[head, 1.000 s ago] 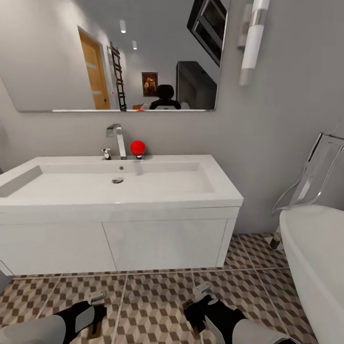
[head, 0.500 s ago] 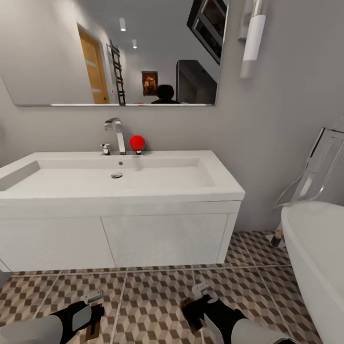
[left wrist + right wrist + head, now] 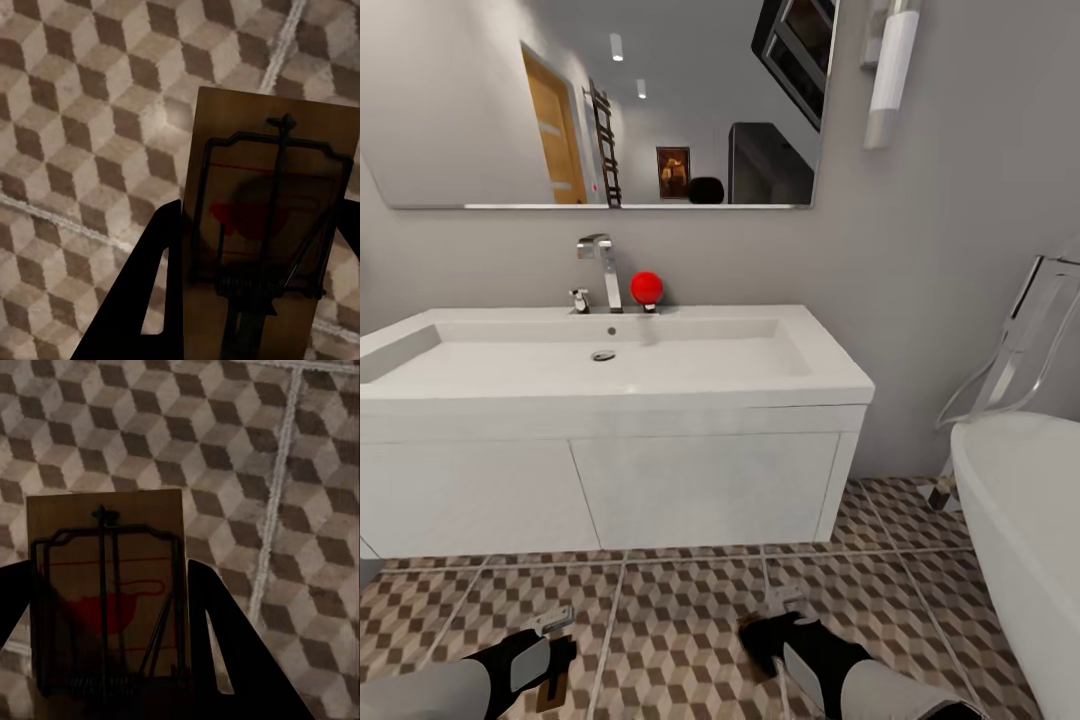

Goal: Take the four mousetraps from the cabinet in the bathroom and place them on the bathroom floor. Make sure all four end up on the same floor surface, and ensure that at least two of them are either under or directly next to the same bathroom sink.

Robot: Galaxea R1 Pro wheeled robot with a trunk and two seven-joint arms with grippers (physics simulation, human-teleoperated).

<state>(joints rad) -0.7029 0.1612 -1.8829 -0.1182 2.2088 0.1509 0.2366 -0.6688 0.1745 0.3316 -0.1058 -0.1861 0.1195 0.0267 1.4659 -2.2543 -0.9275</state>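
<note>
Two hands [image 3: 255,300] [image 3: 105,660] low, gripping mousetraps [image 3: 266,225] [image 3: 109,585]

two mousetraps, one [image 3: 266,240] in the left wrist view, one [image 3: 109,592] in the right. one bathroom sink [image 3: 610,375]. one bathtub [image 3: 1020,520]. one mirror [image 3: 600,100].

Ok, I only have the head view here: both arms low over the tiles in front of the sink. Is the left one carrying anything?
Observer: Yes. The left wrist view shows a mousetrap between the left gripper fingers, above the bathroom floor.
Operator: And the right?
Observer: The right gripper holds another mousetrap, its red mark facing the camera.
Operator: Any trap lying on the tiles?
Observer: None in either wrist view; just patterned tile and grout lines below.
</note>
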